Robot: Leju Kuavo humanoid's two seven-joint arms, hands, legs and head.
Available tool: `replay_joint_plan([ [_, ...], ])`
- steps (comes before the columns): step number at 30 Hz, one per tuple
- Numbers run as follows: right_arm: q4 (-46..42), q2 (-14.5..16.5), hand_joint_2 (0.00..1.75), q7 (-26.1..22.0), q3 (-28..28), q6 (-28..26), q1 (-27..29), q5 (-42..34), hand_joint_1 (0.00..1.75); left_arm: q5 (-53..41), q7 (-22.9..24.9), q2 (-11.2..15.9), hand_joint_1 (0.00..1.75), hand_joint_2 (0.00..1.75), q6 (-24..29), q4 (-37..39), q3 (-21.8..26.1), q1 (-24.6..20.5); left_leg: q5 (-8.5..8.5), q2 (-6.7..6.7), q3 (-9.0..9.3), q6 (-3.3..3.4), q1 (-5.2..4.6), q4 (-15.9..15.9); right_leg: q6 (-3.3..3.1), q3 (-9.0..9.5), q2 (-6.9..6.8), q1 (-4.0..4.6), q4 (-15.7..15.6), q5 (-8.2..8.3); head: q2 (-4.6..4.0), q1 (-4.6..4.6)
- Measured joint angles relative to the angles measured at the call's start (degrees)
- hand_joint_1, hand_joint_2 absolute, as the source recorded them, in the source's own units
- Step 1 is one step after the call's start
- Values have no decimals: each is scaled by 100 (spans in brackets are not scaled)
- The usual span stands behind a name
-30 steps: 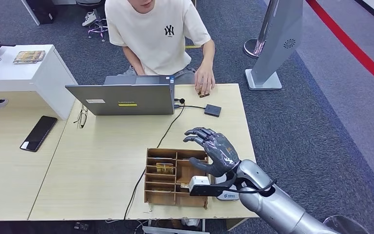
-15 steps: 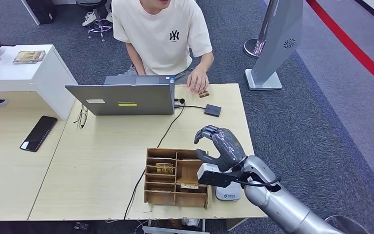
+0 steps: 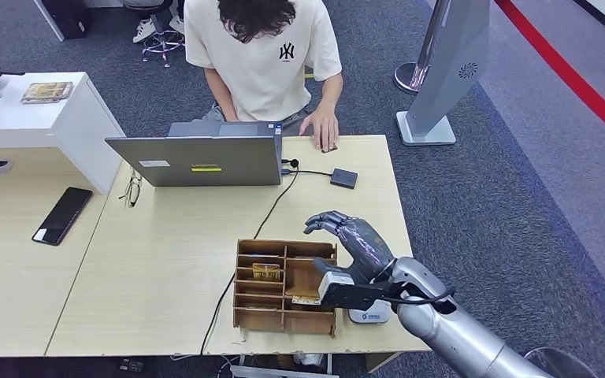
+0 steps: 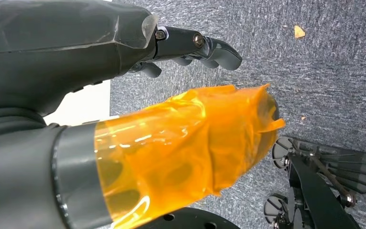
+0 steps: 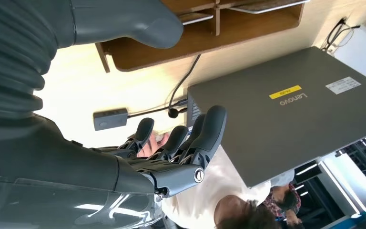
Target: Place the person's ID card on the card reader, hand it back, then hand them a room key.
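Two robot hands: both seen, both holding nothing.
Right robot hand (image 3: 353,244): over the bench (image 3: 165,260) beside the wooden organizer (image 3: 285,285), fingers loosely curled and apart.
Left robot hand (image 4: 124,95): hangs over carpet, fingers apart.
ID card (image 3: 329,148): far bench edge, under the person's hand (image 3: 321,130), well apart from the right robot hand.
Reader (image 3: 344,178): between card and right robot hand.

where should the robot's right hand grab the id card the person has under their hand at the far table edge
The small brownish ID card lies flat at the far edge of the light wooden table, partly covered by the person's hand. Best to pinch its exposed near edge, coming from the robot's side, just beyond the small dark card reader. The right hand is empty, with fingers apart.
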Motion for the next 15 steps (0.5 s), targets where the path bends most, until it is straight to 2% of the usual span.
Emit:
replay_joint_plan([
  [3, 1, 0, 175, 0, 44, 19, 0, -13, 65, -1, 0, 0, 0, 0, -2, 3, 2, 0, 0, 0, 0, 0, 0, 0, 0, 0, 0, 0, 0, 0, 0, 0],
  [12, 0, 0, 175, 0, 153, 134, 0, -85, 81, -36, -7, 0, 0, 0, -6, 14, 2, 0, 0, 0, 0, 0, 0, 0, 0, 0, 0, 0, 0, 0, 0, 0],
  [15, 1, 0, 175, 0, 188, 176, -1, -113, 81, -34, -7, 0, 0, 0, -12, 14, 2, 0, 0, 0, 0, 0, 0, 0, 0, 0, 0, 0, 0, 0, 0, 0],
])
